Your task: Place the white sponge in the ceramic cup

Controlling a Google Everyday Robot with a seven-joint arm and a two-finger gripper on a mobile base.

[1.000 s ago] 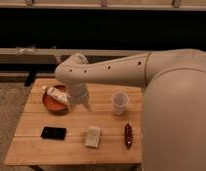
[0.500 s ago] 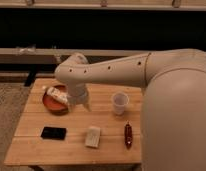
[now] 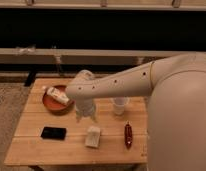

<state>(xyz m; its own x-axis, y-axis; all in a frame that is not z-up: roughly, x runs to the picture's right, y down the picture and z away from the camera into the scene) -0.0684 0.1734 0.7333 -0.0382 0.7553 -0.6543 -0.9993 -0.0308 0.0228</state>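
The white sponge point(image 3: 93, 136) lies flat on the wooden table point(image 3: 36, 147), near the front middle. The ceramic cup point(image 3: 119, 106) stands upright to the right of the middle, partly behind my arm. My gripper point(image 3: 84, 116) hangs from the white arm over the table's middle, just above and behind the sponge and left of the cup. It touches neither.
A reddish-brown plate point(image 3: 50, 103) at the back left holds a whitish marked packet point(image 3: 57, 94). A flat black rectangle point(image 3: 53, 133) lies at the front left. A slim red object point(image 3: 128, 135) lies at the front right. My large white arm fills the right side.
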